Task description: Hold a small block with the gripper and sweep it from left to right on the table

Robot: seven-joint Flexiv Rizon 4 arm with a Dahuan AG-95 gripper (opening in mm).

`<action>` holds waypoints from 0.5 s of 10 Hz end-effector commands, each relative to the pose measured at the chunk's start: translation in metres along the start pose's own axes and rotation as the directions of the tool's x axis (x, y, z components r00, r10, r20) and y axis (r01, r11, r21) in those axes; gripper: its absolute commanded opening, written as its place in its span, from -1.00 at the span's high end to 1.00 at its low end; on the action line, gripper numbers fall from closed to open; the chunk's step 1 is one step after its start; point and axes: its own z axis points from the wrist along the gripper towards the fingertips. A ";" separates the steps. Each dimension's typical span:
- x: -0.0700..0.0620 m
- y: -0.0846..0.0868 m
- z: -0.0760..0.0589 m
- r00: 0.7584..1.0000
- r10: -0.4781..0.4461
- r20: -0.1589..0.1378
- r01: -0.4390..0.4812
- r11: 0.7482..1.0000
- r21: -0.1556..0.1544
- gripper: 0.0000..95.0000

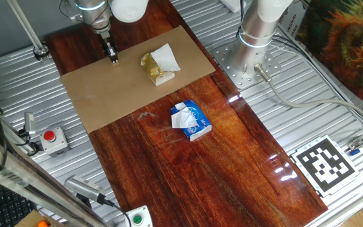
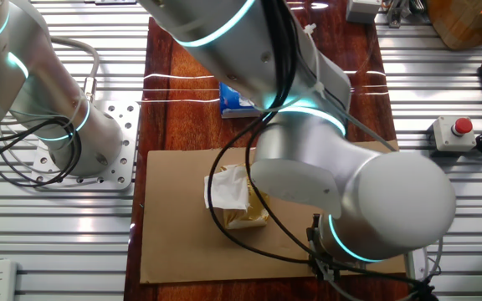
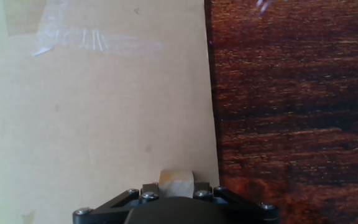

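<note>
Block [image 3: 176, 179]: small pale tan cube, plain faces, seen only in hand view, seated between the fingers of the gripper [image 1: 113, 58], which is clamped on it. Block is held low over the cardboard [image 3: 104, 112], close to its edge; red-brown table [image 3: 291, 112] lies just beyond that edge. A yellowish lump [image 1: 156, 66] with white paper is seen beside the gripper, apart from it; a blue packet [image 1: 191, 120] is farther off.
</note>
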 end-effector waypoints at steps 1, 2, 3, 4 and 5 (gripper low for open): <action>0.000 0.000 0.001 1.000 -0.011 -0.011 0.011 1.000 -0.020 0.60; 0.000 0.000 0.001 1.000 -0.014 -0.011 0.013 1.000 -0.019 0.60; 0.000 0.000 0.001 1.000 -0.014 -0.011 0.014 1.000 -0.017 0.60; 0.000 0.000 0.001 1.000 -0.017 -0.011 0.017 1.000 -0.010 0.60; 0.000 0.000 0.001 1.000 -0.022 -0.011 0.022 1.000 -0.007 0.60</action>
